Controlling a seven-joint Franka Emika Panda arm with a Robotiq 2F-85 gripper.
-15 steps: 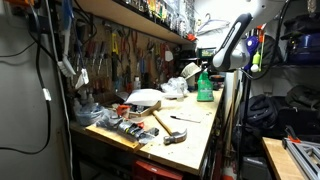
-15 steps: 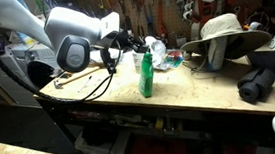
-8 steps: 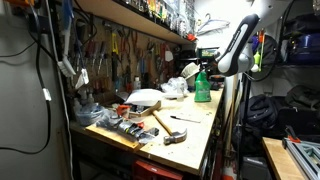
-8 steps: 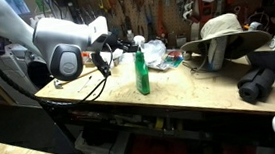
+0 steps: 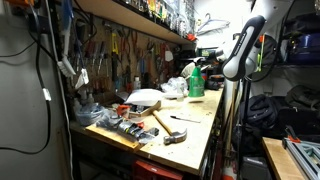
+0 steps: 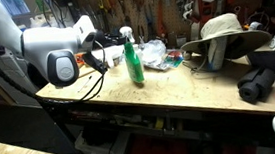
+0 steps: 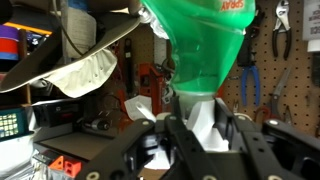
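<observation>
A green spray bottle with a white trigger head shows in both exterior views, tilted a little over the wooden workbench. My gripper is shut on the bottle's white head and neck and holds the bottle from the top. In the wrist view the gripper has both fingers pressed on the white neck, with the green body filling the top of the picture. The bottle's base is lifted off the bench.
A tan brimmed hat lies on the bench, with crumpled white plastic behind the bottle. A hammer and small tools lie at the bench's near end. A pegboard of tools lines the wall. A dark bundle sits near the bench edge.
The arm has carried the green bottle along the bench, toward the wall side and away from the hat. The grip on the bottle's head has stayed shut throughout.
</observation>
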